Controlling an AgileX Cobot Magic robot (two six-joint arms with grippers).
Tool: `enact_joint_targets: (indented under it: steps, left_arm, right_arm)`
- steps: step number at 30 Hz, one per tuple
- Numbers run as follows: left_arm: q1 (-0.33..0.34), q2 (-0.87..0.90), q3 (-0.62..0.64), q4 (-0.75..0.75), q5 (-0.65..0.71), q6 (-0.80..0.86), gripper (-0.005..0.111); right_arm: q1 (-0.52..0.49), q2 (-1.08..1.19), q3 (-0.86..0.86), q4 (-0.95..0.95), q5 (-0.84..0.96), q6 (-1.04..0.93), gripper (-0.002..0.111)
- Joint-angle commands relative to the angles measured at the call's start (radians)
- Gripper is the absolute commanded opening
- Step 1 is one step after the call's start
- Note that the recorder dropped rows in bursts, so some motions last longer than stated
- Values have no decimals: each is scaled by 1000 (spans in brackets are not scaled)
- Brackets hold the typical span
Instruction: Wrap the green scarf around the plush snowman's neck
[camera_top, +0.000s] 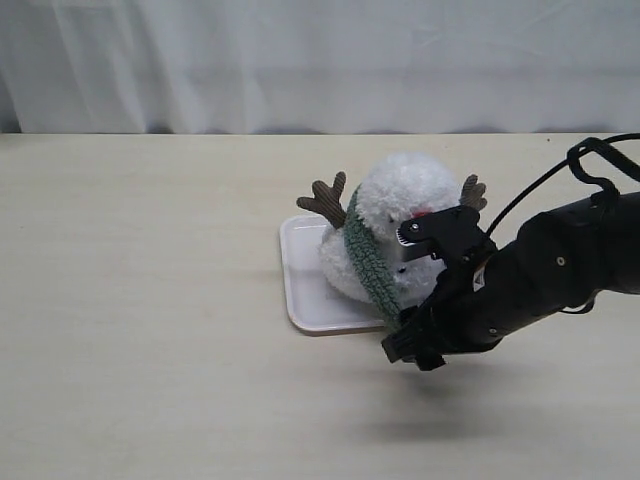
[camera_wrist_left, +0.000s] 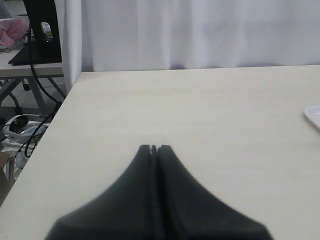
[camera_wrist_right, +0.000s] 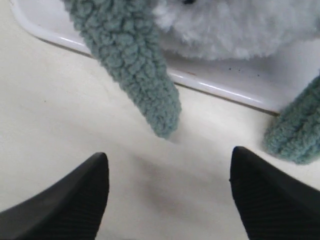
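Beige table (camera_top: 150, 350): green scarf (camera_top: 368, 262) on plush snowman (camera_top: 405, 195); right claw (camera_wrist_right: 168, 154) agape.

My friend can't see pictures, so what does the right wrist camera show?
Two ends of the green scarf hang from the plush snowman over the rim of the white tray onto the table. Nearby, the right gripper has open, empty jaws.
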Motion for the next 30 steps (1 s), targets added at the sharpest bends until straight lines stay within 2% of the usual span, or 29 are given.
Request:
enact_joint_targets:
  steps: [1,8,15,21,24,28,30]
  left_arm:
    - [2,-2,4,-8,-9,-3,0]
    - [2,-2,4,-8,-9,-3,0]
    - [2,-2,4,-8,-9,-3,0]
    - [2,-2,4,-8,-9,-3,0]
    - [2,-2,4,-6,-9,-3,0]
    - [2,-2,4,-6,-9,-3,0]
    - [2,-2,4,-6,-9,-3,0]
  right_arm:
    - [0,-7,4,34,-40,-16,66]
    - [0,4,4,202,-48,-227,65]
    - [0,69,4,209,-113,-246,49]
    - [0,112,4,209,-182,-255,47]
    - [0,112,4,209,-191,-264,32]
    - [0,112,4,209,-165,-335,5]
    - [0,112,4,207,-147,-356,4]
